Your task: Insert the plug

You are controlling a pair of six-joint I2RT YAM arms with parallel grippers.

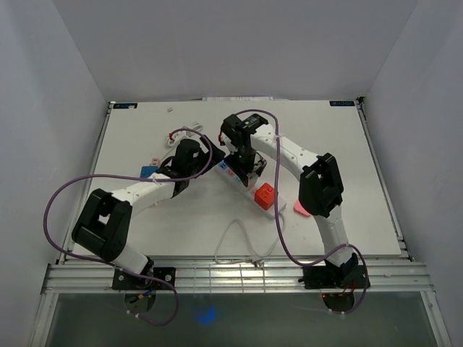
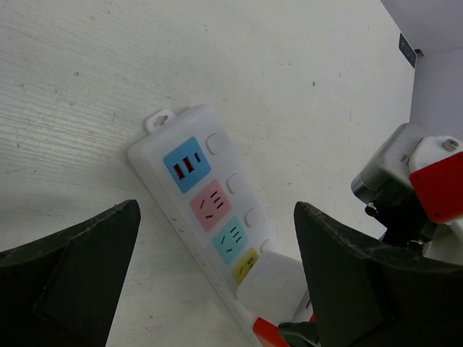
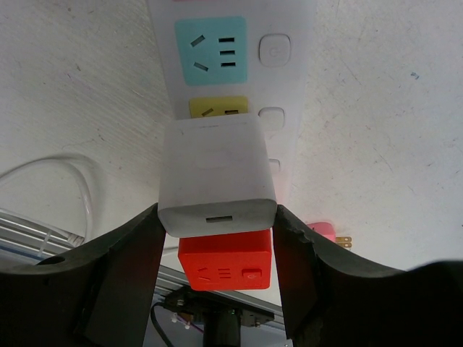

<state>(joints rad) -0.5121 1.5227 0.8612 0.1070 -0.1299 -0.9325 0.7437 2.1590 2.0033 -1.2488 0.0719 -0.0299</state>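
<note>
Plug (image 3: 217, 173): white cube, sitting in the right pincer (image 3: 217, 217), which is grasping it over the power strip's (image 3: 289, 87) yellow socket (image 3: 217, 106), beside a red plug (image 3: 226, 260). The left pincer (image 2: 215, 224) is hanging released above the strip.

Risk: prongs, hidden here, missing the slots and shoving the unheld strip askew.

Surface (image 3: 376, 108): white, scuffed, with plain white walls (image 1: 231, 43) enclosing it.

The left claw (image 2: 215, 238) gapes wide, angled downward; the right claw (image 3: 217, 213) seemingly pinches a plug (image 3: 217, 166) by its sides.

white plug (image 3: 217, 173), white strip (image 3: 253, 90), red adapter (image 3: 226, 269)
</note>
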